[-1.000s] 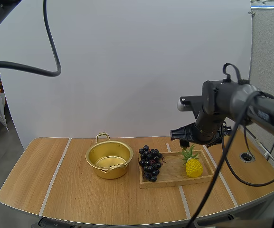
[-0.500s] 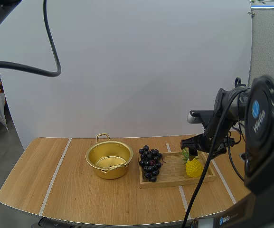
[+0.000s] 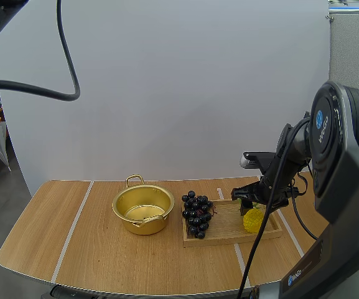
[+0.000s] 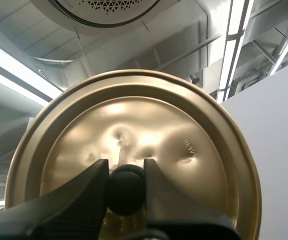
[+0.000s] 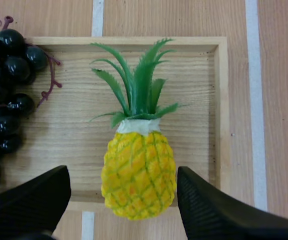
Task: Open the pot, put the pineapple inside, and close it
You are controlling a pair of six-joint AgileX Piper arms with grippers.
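Observation:
The gold pot point(image 3: 143, 208) stands lidless on the table, left of the wooden tray point(image 3: 226, 235). A small yellow pineapple point(image 3: 252, 220) point(image 5: 139, 172) with green leaves lies in the tray's right half. My right gripper point(image 3: 254, 204) point(image 5: 121, 202) hangs open just above it, one finger on each side of the yellow body, not touching. The left wrist view has my left gripper point(image 4: 125, 182) shut on the black knob point(image 4: 126, 189) of the gold pot lid point(image 4: 134, 150), held up in the air with its upper face toward the camera.
A bunch of dark grapes point(image 3: 196, 213) point(image 5: 6, 85) fills the tray's left end, close beside the pineapple. White stripes point(image 3: 72, 227) cross the wooden tabletop. Bare table lies left of the pot and along the front edge.
My right arm has come down and slightly right, from above the tray's back edge onto the pineapple, which it now partly covers. Pot, grapes and tray have not moved.

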